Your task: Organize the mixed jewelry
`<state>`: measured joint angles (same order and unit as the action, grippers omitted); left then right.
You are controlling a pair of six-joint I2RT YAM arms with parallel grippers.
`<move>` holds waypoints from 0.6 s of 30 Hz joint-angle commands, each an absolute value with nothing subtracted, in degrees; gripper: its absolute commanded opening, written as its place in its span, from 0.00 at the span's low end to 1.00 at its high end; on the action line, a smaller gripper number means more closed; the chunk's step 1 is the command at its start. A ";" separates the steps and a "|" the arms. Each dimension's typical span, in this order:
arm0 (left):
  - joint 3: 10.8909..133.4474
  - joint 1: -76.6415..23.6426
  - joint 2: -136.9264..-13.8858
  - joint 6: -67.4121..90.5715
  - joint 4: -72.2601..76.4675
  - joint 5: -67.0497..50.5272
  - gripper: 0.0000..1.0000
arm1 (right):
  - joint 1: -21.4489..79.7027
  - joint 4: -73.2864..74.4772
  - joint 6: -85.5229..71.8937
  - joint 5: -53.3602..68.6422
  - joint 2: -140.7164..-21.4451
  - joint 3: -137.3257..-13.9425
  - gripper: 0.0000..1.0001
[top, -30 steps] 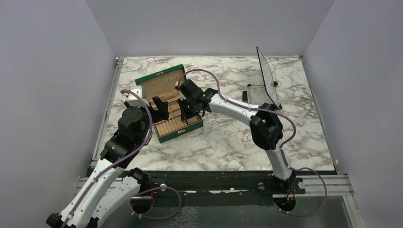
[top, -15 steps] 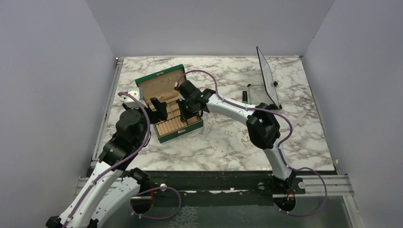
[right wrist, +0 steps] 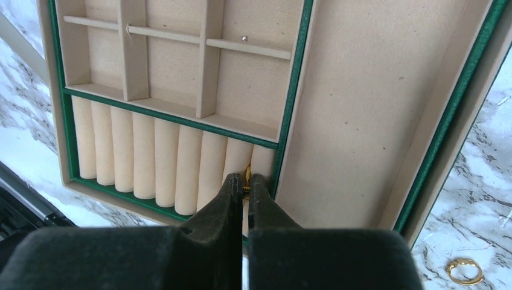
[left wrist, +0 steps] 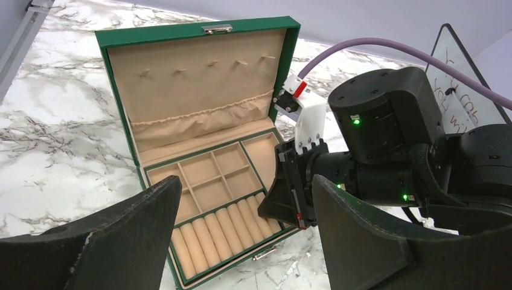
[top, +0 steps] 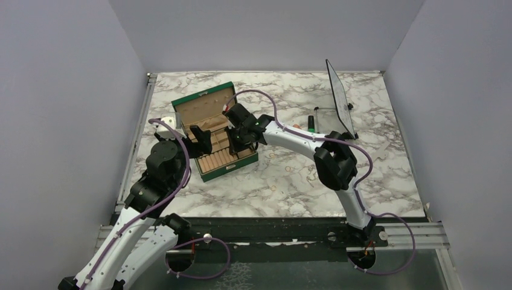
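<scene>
Lowered slightly over the box (right wrist: pixel 294 78), right gripper (right wrist: pixel 244 184) clamps a gold piece (right wrist: pixel 247 174) between closed tips at the box's end roll (right wrist: pixel 263 162); left gripper (left wrist: pixel 244 188) gapes empty before the box.

left white-and-black arm (top: pixel 130 226): elbow bent, reaching forward | left black two-finger gripper (left wrist: pixel 244 193): jaws spread wide, tilted downward | right white-and-black arm (top: pixel 296 138): stretched forward and leftward, wrist pitched down | right black two-finger gripper (right wrist: pixel 243 181): fingers pressed together, tiny gold-coloured piece (right wrist: pixel 247 176) nipped at the tips
</scene>
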<state>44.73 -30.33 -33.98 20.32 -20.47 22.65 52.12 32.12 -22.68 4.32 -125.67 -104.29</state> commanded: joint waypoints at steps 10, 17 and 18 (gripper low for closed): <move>44.03 -29.97 -33.33 20.82 -19.58 24.08 0.81 | 53.07 28.03 -24.87 3.25 -123.44 -94.85 0.18; 43.86 -29.97 -33.14 21.00 -19.59 24.08 0.81 | 53.08 25.64 -24.96 0.40 -120.73 -96.16 0.32; 43.78 -29.97 -33.14 21.01 -19.55 24.08 0.81 | 53.08 25.60 -24.96 0.23 -120.76 -96.56 0.31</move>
